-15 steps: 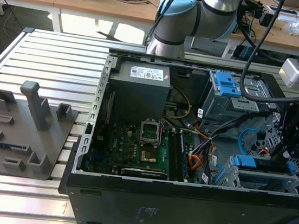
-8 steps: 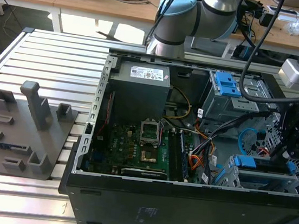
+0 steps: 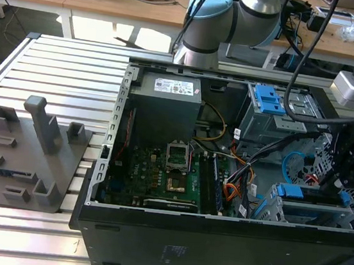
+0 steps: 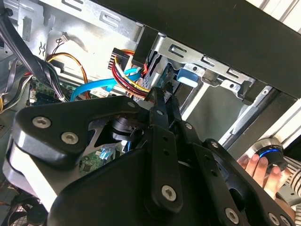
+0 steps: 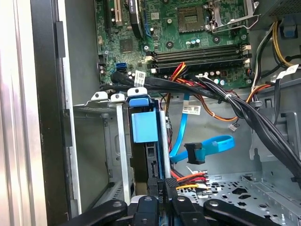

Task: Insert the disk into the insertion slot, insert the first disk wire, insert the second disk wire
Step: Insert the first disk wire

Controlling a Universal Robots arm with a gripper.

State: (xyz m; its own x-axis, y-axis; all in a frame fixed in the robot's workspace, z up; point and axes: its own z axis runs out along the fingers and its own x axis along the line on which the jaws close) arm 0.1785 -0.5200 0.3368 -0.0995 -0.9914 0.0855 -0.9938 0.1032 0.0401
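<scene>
1. The claw (image 5: 163, 184) was squeezed nearly shut. It looked to be pinching the end of the red, yellow and black wires (image 5: 190, 180).
2. The disk (image 5: 143, 128), in its blue frame, sat inside the slot (image 5: 91, 150), right in front of the claw tips.
3. To do this step well, the claw likely needed to hold the wire end straight against the disk's back edge and push softly, not crooked.
4. The blue wire (image 5: 218, 143) with its black plug hung loose just beside the claw, so it was best kept out of the way.
5. Farther off, thick black wires (image 5: 244, 110) crossed past the slot's far end. The arm could snag them.
</scene>
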